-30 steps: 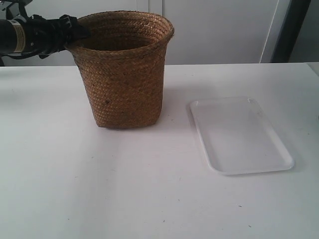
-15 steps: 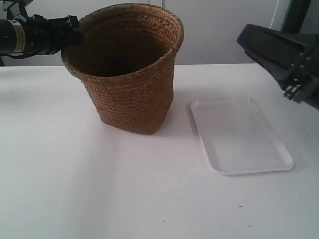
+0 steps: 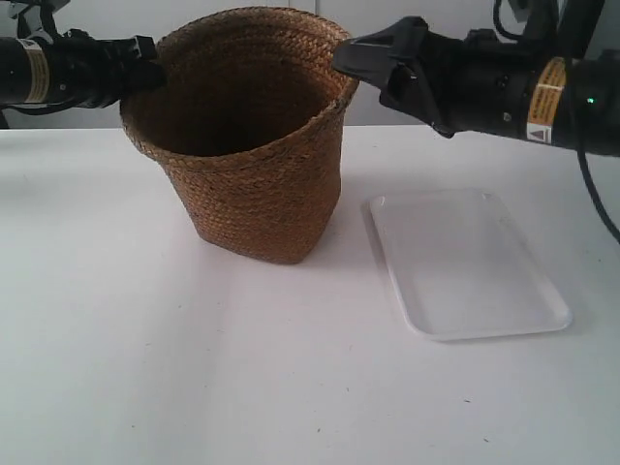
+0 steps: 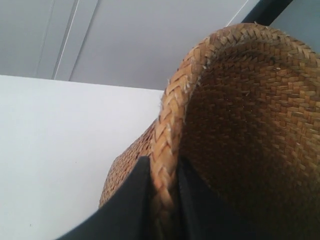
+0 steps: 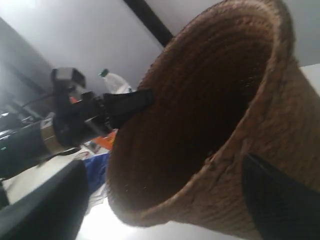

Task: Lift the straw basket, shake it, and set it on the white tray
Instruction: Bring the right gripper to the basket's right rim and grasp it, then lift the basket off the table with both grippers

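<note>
The left claw (image 4: 162, 172) is clamped on the rolled rim of the straw basket (image 3: 254, 165), one finger inside and one outside. The right claw (image 5: 165, 167) is spread apart, straddling the opposite rim (contact unclear). The basket tilts on the desk (image 3: 194, 368) toward its near edge, just beside the white tray (image 3: 465, 262) nearer the right edge.
</note>
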